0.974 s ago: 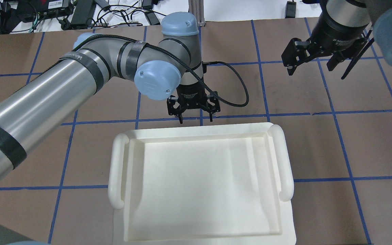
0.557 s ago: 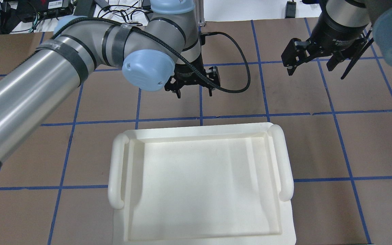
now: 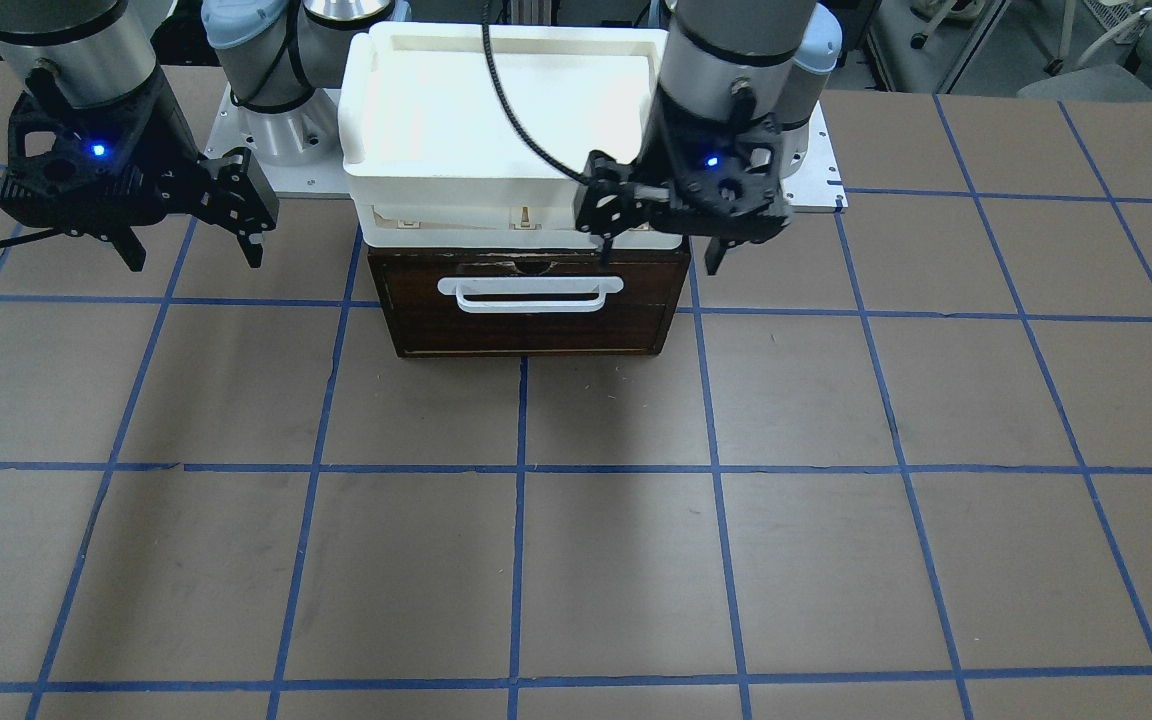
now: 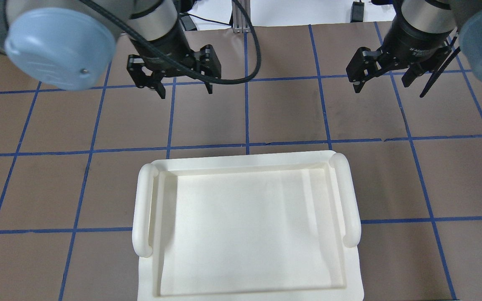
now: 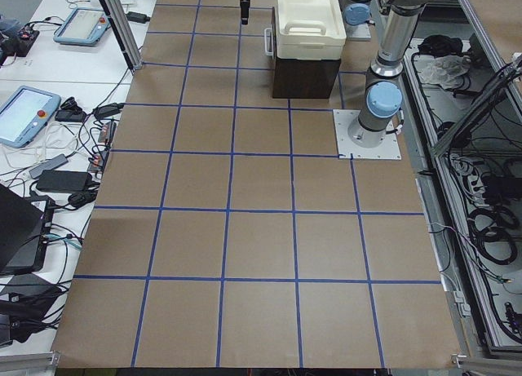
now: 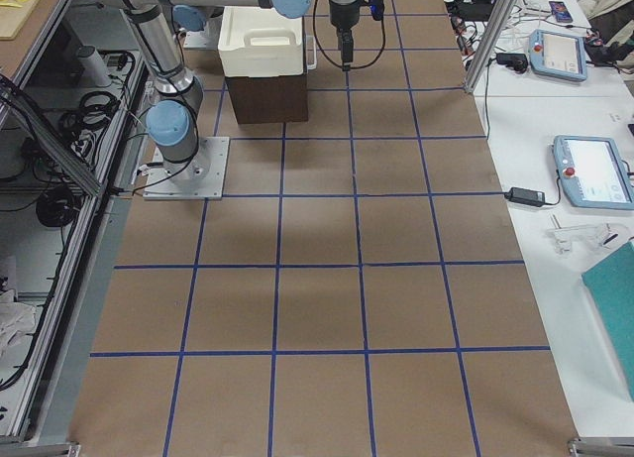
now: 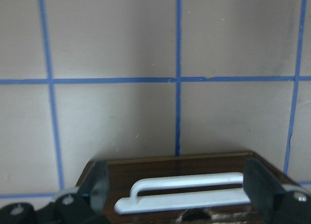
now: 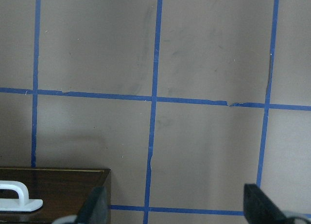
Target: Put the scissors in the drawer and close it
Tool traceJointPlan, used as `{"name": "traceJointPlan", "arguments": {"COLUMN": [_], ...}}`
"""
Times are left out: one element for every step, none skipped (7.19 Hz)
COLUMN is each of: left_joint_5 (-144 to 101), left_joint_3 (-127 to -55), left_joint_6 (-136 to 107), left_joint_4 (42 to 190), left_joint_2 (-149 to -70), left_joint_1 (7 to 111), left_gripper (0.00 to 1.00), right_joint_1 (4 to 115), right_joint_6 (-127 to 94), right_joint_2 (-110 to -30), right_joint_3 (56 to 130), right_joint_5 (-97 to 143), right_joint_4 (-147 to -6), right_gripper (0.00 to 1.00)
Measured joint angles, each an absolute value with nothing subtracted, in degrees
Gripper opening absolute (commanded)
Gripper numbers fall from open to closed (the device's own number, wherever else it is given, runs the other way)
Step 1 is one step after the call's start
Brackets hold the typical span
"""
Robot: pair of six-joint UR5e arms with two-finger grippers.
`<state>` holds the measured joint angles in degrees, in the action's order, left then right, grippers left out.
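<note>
Although the scissors are seen in no view, the dark brown wooden drawer with white bar handle appears shut. Well above its front the rising left gripper is held open, empty; the right gripper likewise, well aside. The handle could be snagged on descent.

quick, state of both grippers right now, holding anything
left gripper: open, holding nothing
right gripper: open, holding nothing
</note>
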<state>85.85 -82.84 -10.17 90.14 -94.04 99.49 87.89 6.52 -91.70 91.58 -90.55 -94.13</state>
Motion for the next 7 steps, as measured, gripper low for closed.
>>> {"name": "traceJointPlan", "arguments": {"left_joint_5": [85.0,84.3,84.1,84.4,85.3,86.5,87.9], "left_joint_3": [-82.6,-82.6,-82.8,-83.2,-83.8,-84.1,-84.2], "left_joint_6": [-6.7,-5.0,-4.3,-4.0,-3.3,-2.2,-1.7], "left_joint_4": [92.1,92.9,93.4,93.6,93.7,93.9,94.1], "left_joint_2": [-92.0,-90.8,-90.0,-89.4,-89.0,-88.7,-88.6], "left_joint_1": [95.7,93.2,92.0,91.6,91.4,91.4,91.5], "left_gripper": [1.00,1.00,1.00,1.00,1.00,1.00,1.00], "right_joint_1": [87.9,87.9,87.9,87.9,87.9,87.9,87.9], "right_joint_6": [6.6,6.6,6.6,6.6,6.6,6.5,6.5], "right_joint_2": [-91.7,-91.7,-91.7,-91.7,-91.8,-92.0,-92.5], "right_joint_3": [91.6,91.6,91.6,91.7,91.8,92.0,92.0], "right_joint_5": [-90.6,-90.6,-90.6,-90.7,-90.7,-90.9,-91.5], "right_joint_4": [-94.1,-94.1,-94.1,-94.1,-94.1,-94.0,-93.8], "right_gripper": [1.00,1.00,1.00,1.00,1.00,1.00,1.00]}}
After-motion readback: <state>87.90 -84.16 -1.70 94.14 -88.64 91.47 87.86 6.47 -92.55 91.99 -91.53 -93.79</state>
